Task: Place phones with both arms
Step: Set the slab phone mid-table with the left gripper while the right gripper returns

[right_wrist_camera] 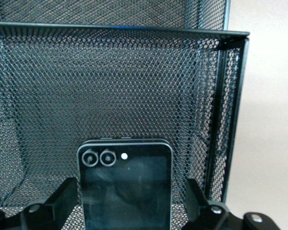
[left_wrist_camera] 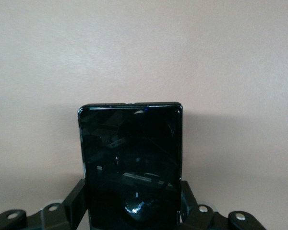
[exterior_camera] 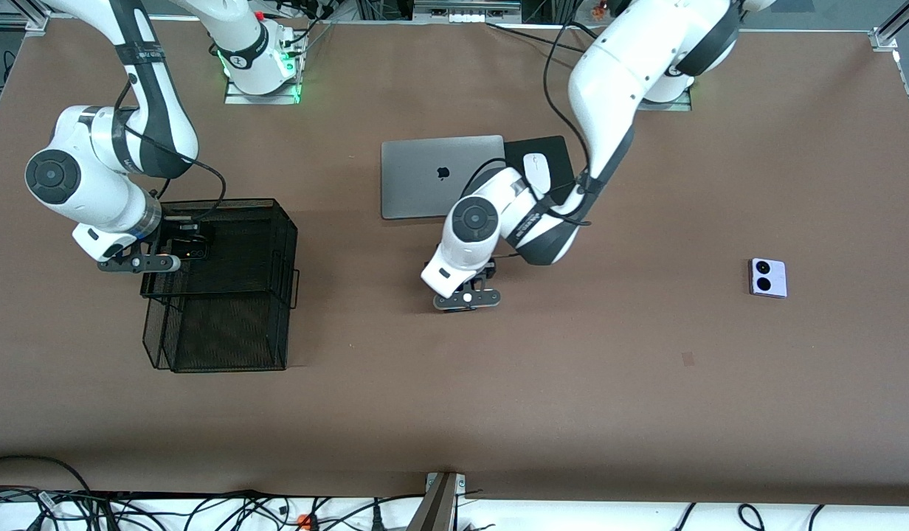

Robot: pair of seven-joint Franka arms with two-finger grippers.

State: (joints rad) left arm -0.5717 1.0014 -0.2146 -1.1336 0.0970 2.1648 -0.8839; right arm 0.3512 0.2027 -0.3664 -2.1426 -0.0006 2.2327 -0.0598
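- Left tool (exterior_camera: 467,293) low over bare bench (exterior_camera: 572,383) nearer the camera than the laptop (exterior_camera: 432,177); fingers (left_wrist_camera: 74,201) pressed onto the long edges of the black slab (left_wrist_camera: 130,163), pinching it.
- Right tool (exterior_camera: 148,259) over the mesh basket (exterior_camera: 226,295) at the right arm's end; fingers (right_wrist_camera: 62,194) spread, standing apart from the folded black phone (right_wrist_camera: 126,187) on both sides, so not gripping. Phone sits between them inside the basket; can't tell if it rests on the mesh floor.
- Lavender phone (exterior_camera: 768,277) flat on the bench toward the left arm's end, well apart from both tools, untouched.
- Mouse (exterior_camera: 537,171) on a dark pad (exterior_camera: 554,151) beside the laptop.
- Handling, judged: phones stiff, light, glossy glass faces, likely slippery and scratch-prone. Best pinch across the narrow side edges near the middle, not the faces. Lavender one lies flat and thin, so the fingers must come down right at bench level.
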